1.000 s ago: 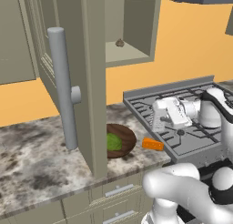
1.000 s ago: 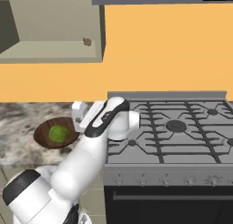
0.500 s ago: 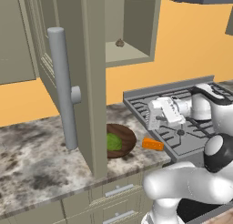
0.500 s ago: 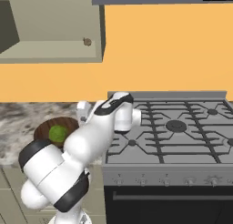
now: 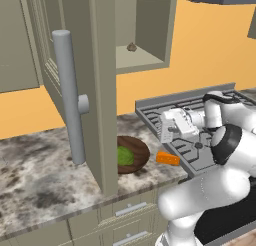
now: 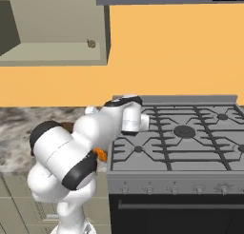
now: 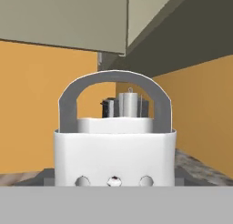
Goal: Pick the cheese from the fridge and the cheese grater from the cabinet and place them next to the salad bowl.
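From the left base view: the gripper (image 5: 167, 131) hung over the near-left corner of the stove (image 5: 220, 97), its fingers clamped on the cheese grater (image 5: 172, 128), a small silvery-white box with flat faces. Just below on the counter (image 5: 40, 180) of mottled grey stone lay the cheese (image 5: 168, 158), a bright orange wedge, close beside the salad bowl (image 5: 137, 151), a round shallow vessel of dark brown wood holding green leaves. Above stood the cabinet (image 5: 145, 35), its beige-olive panelled door swung open, fitted with a thick grey cylindrical bar handle (image 5: 69, 97); a small brown lump (image 5: 132, 47) sat on its shelf. Judged advice for the step: lower the grater upright onto bare stone near the bowl, clear of the wedge and the stove's edge, and release only once its base rests flat, since a tall narrow box would tip easily. From the right base view: the white arm bent across the bowl, a sliver of orange showing beneath it; the stove carried dark cast grates over a grey top. From the hand view: the grater's arched grey handle and white body with three round holes sat close before the lens.
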